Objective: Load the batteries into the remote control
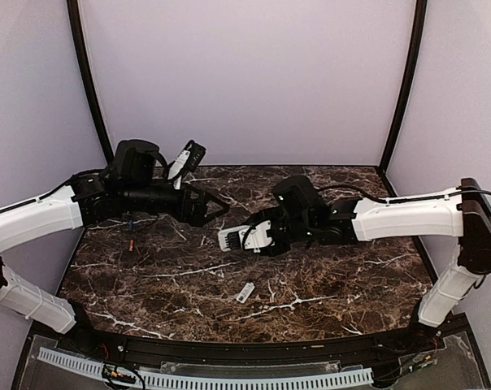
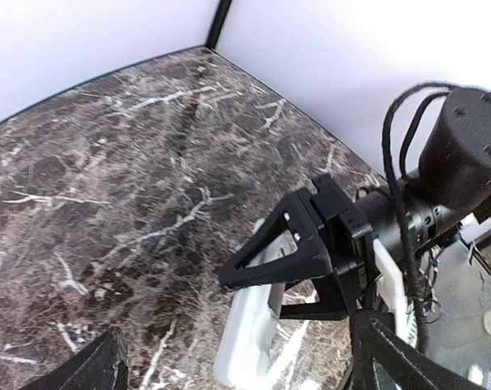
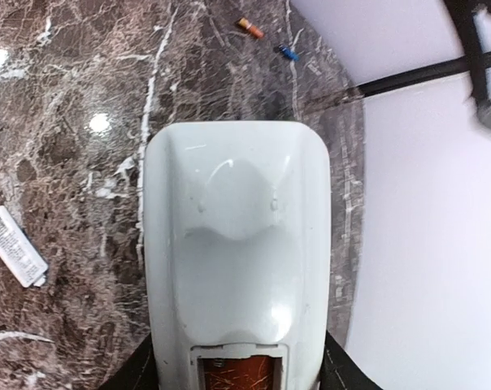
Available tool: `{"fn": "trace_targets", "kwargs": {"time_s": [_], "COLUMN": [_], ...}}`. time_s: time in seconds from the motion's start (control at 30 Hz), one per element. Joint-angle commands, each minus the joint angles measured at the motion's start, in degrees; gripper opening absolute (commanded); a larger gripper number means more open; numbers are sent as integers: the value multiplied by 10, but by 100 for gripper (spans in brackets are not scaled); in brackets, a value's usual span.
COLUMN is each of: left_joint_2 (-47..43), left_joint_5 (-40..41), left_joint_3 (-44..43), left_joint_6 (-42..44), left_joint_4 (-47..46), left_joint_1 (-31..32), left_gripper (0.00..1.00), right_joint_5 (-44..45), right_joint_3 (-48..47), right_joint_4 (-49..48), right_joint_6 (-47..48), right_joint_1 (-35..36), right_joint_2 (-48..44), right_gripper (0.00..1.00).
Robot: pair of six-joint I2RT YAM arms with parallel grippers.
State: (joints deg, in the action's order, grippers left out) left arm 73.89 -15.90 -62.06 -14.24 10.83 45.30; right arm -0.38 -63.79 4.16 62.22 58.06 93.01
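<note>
Though near the remote control (image 1: 232, 237), loose white piece (image 1: 245, 292) apart.

Top view: soft, even, fairly bright light from above; pale lilac back wall (image 1: 245, 73) flat, no hard shadows. Wide-lens distortion: black curved frame posts (image 1: 87, 81) bow outward. Shadows lost on glossy dark brown white-veined marble tabletop (image 1: 327, 284). Left wrist view: tabletop veins smeared, soft; left claw (image 2: 241, 374) black fingers (image 2: 91, 370) in bottom corners blurred. Right wrist view: small round glare spot on tabletop, upper left; slim white plastic remote control (image 3: 233, 244) close, bright, soft highlights.
</note>
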Motion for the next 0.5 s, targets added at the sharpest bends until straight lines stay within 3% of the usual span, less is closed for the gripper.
{"fn": "trace_targets", "kwargs": {"time_s": [0.0, 0.27, 0.47], "left_joint_2": [-47, -97, -101], "left_joint_5": [81, 98, 103], "left_joint_3": [25, 68, 72], "left_joint_6": [-23, -41, -40], "left_joint_4": [27, 19, 29], "left_joint_1": [-35, -69, -72], "left_gripper": [99, 99, 99], "right_joint_5": [-96, -122, -100], "right_joint_3": [-33, -129, -175], "right_joint_4": [82, 171, 200], "right_joint_6": [-125, -185, -189], "right_joint_1": [-35, -78, -86], "right_joint_2": [65, 203, 253], "right_gripper": [19, 18, 22]}}
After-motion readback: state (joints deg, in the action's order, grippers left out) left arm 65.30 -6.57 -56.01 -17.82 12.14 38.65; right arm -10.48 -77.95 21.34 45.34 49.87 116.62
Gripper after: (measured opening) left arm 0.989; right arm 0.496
